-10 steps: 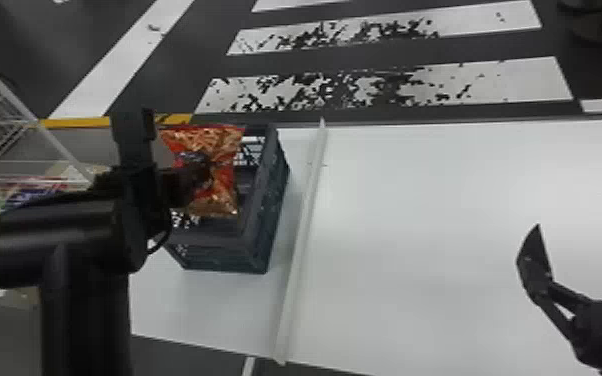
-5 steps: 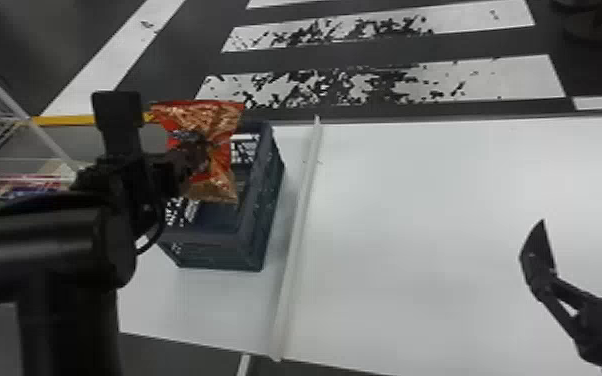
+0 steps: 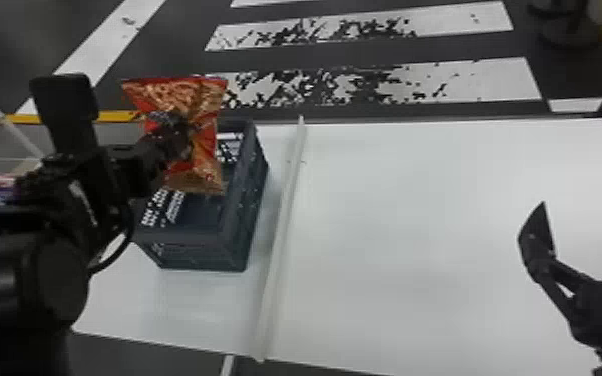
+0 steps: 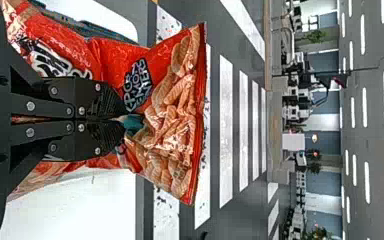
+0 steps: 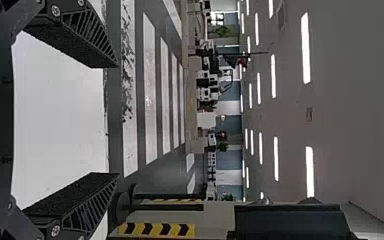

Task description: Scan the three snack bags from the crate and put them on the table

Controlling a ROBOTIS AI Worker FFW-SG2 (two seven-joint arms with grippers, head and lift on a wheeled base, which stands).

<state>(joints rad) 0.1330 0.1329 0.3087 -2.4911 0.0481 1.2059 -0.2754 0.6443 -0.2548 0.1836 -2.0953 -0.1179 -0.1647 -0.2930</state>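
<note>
My left gripper point(image 3: 177, 132) is shut on a red snack bag point(image 3: 202, 107), which hangs above the dark crate point(image 3: 245, 200) on the left part of the white table point(image 3: 405, 225). In the left wrist view, the left gripper point(image 4: 117, 119) pinches the middle of the snack bag point(image 4: 167, 115), with the film gathered at its fingertips. The crate's inside is partly hidden behind the bag and arm. Parked over the table's right side is my right gripper point(image 3: 585, 225), open; in the right wrist view the right gripper point(image 5: 116, 120) has a wide gap between its fingers.
A long white strip point(image 3: 285, 235) runs front to back across the table, just right of the crate. At the far left stands a white wire rack point(image 3: 2, 110) with packages on it. Striped floor lies beyond the table.
The left gripper and the bag have shifted a little left and up in the head view, and the arm appears larger. The crate and my right arm have stayed about where they were.
</note>
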